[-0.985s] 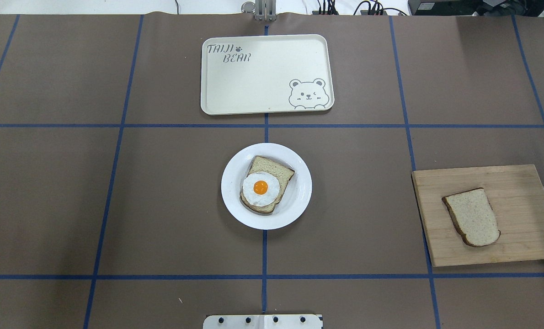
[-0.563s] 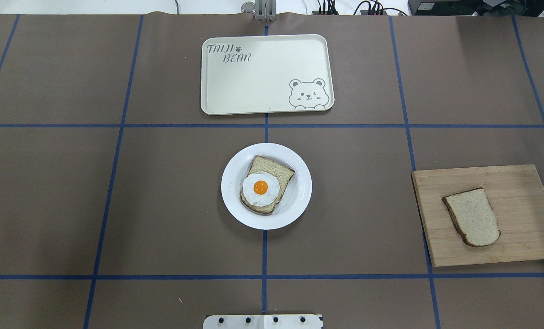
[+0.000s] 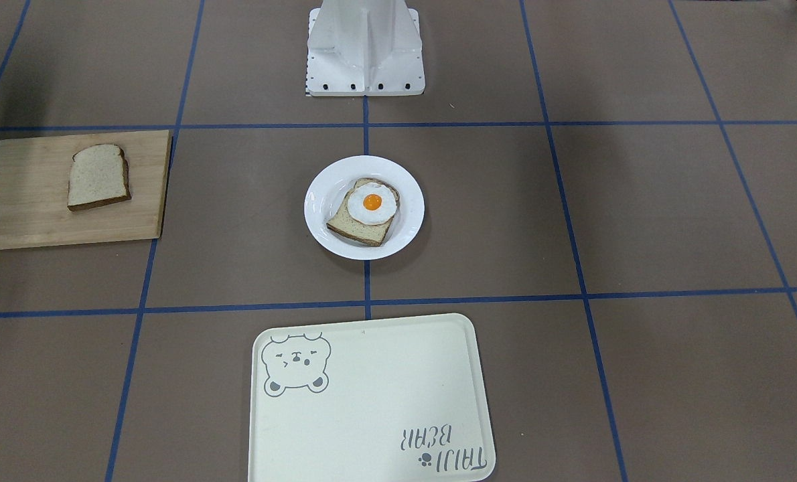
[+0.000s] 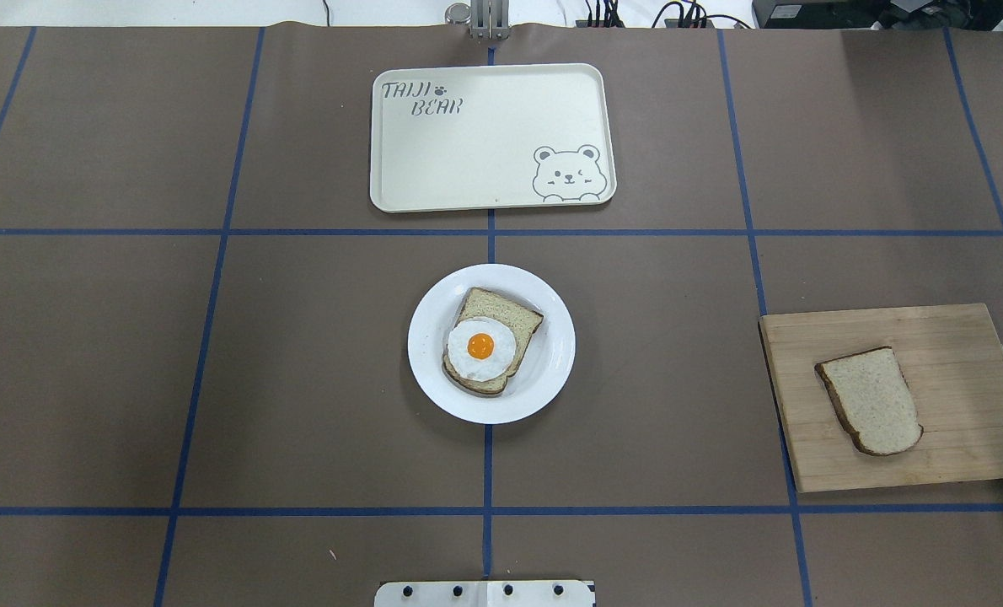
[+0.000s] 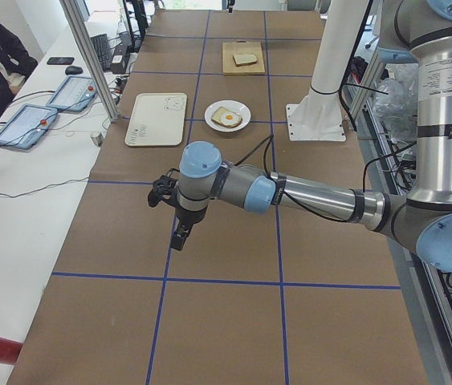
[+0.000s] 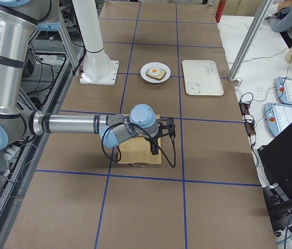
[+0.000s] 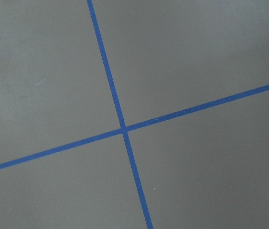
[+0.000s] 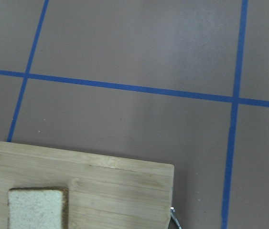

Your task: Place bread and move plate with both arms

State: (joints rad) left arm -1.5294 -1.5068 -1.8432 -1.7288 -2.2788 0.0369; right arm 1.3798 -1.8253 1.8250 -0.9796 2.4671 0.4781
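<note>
The plain bread [image 4: 871,402] lies on a wooden cutting board [image 4: 957,354] at the right of the table; it also shows in the right wrist view [image 8: 36,208]. The white plate [image 4: 552,362] sits at the table's centre and holds another slice topped with a fried egg [image 4: 481,346]. Both arms are outside the overhead and front views. The left gripper [image 5: 181,237] shows only in the exterior left view, over bare table far from the plate. The right gripper [image 6: 154,147] shows in the exterior right view, above the board, and at the top edge of the exterior left view. I cannot tell whether either is open or shut.
A cream tray [image 4: 485,135] with a bear drawing lies beyond the plate, at the far middle. The white stand [image 3: 365,47] is at the robot's side of the table. Blue tape lines cross the brown table cover.
</note>
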